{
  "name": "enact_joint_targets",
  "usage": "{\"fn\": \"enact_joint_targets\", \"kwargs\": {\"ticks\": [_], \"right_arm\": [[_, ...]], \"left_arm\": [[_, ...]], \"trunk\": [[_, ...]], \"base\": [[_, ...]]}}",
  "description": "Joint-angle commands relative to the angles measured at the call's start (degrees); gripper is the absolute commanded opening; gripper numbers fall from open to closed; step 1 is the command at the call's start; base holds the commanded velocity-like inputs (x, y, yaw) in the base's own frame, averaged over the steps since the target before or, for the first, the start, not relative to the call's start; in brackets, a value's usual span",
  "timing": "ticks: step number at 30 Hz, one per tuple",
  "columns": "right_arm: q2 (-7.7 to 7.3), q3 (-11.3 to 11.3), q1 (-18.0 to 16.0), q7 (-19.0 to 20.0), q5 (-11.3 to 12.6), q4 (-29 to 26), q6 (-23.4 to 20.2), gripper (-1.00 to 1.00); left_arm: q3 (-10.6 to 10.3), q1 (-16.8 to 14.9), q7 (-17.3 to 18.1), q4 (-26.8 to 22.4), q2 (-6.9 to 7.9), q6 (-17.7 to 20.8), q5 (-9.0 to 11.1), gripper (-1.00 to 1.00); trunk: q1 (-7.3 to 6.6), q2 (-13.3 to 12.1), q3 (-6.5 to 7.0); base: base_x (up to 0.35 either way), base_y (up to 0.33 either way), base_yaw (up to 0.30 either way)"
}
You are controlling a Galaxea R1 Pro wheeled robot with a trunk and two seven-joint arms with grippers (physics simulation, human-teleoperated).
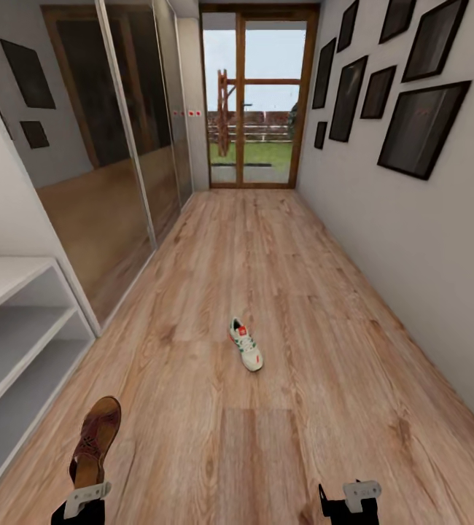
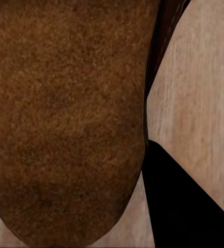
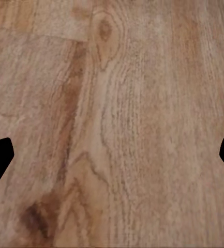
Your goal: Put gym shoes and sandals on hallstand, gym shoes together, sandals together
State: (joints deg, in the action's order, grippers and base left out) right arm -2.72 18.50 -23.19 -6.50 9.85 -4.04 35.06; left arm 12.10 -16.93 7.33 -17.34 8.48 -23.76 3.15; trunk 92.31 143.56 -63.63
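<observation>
One gym shoe (image 1: pixel 246 344), white with green stripes and an orange-red heel, lies on the corridor floor (image 1: pixel 281 277) in the middle of the head view. A brown sandal (image 1: pixel 96 436) sticks forward from my left gripper (image 1: pixel 87 490), which is shut on its near end. In the left wrist view the sandal (image 2: pixel 65 119) is very close, with one dark finger (image 2: pixel 189 206) beside it. The hallstand (image 1: pixel 18 343) stands just left of the held sandal. My right gripper (image 1: pixel 350 497) hangs open over bare floor (image 3: pixel 112 103), well short of the gym shoe.
Mirrored wardrobe doors (image 1: pixel 113 168) run along the left wall beyond the hallstand. Dark picture frames (image 1: pixel 419 124) hang on the right wall. A glazed door (image 1: pixel 255 102) closes the far end of the corridor.
</observation>
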Motion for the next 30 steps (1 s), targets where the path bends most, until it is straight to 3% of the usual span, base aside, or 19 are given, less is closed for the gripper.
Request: {"fn": "enact_joint_targets", "kwargs": {"ticks": [1, 6, 20, 30], "right_arm": [[0.00, 0.52, -0.02, -0.18, 0.44, 0.00, 0.10, 1.00], [0.00, 0.50, -0.02, -0.18, 0.47, -0.03, 0.10, 1.00], [0.00, 0.49, -0.02, -0.18, 0.52, -0.09, 0.10, 1.00], [0.00, 0.49, -0.02, -0.21, 0.52, -0.09, 0.17, 1.00]], "left_arm": [[0.38, -0.03, 0.58, 0.03, -0.02, -0.07, 0.19, -1.00], [0.39, -0.03, 0.58, 0.03, 0.03, -0.06, 0.19, -1.00], [0.46, -0.03, 0.56, 0.01, 0.05, -0.07, 0.29, -1.00], [0.47, -0.03, 0.54, -0.01, 0.05, -0.09, 0.36, -1.00]], "trunk": [[0.01, 0.02, -0.05], [0.01, 0.02, -0.05], [0.01, 0.02, -0.05], [0.01, 0.02, -0.05]], "base": [[0.235, -0.200, 0.000], [0.235, -0.201, -0.103], [0.252, -0.206, -0.259], [0.272, -0.209, -0.043]]}}
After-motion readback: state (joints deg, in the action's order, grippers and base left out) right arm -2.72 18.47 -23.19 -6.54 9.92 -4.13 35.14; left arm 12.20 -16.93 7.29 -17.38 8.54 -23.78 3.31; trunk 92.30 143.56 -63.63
